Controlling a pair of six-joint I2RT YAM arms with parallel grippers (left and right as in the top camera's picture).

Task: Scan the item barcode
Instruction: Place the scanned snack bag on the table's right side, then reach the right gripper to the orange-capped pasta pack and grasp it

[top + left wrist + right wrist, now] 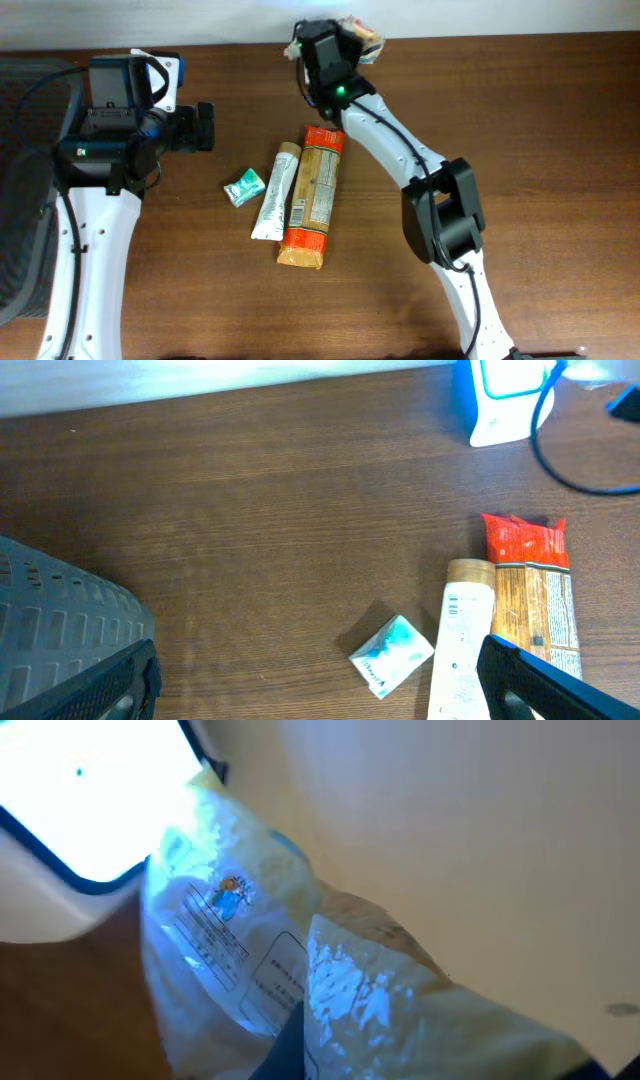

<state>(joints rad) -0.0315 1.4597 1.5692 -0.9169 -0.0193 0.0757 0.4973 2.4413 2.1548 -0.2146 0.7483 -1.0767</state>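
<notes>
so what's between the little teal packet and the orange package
The white tube lies between the teal packet and the orange package, right beside the package. Both the overhead and left wrist views show it.

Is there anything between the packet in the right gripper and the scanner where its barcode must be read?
Nothing visible stands between them. In the right wrist view the clear packet, held in the shut right gripper, lies close beside the lit white scanner with the blue rim, with no object in the gap.
</notes>
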